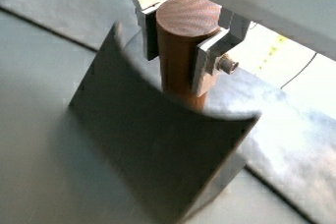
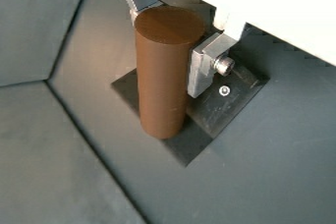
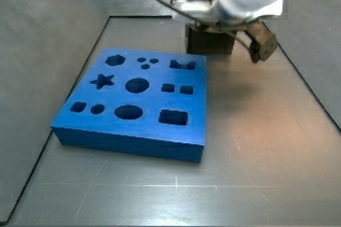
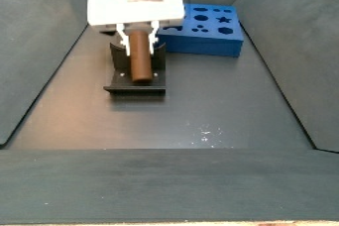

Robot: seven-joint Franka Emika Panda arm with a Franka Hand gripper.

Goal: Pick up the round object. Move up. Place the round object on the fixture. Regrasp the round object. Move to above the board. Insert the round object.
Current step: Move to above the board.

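The board (image 3: 134,97) lies flat on the floor, close beside the work in hand; its cut-outs, star, circles, squares and crown shape, all appear vacant in both side views, with no piece seated in any. The fixture (image 1: 151,140) stands beyond the board's far end, its base plate (image 4: 135,83) flat on the floor. The round object (image 2: 168,71) rests at the fixture, standing upright as a side view shows (image 4: 138,54), its circular end towards the wrist. The gripper (image 1: 182,56) sits over the fixture, its silver fingers (image 1: 215,56) closed on either side of the round object near its upper end.

Judgement: the step in hand lies at the fixture, either the placing or the regrasp; which of the two cannot be told. The next move calls for a firm, square hold, a clean lift clear of the fixture, then travel to above the board
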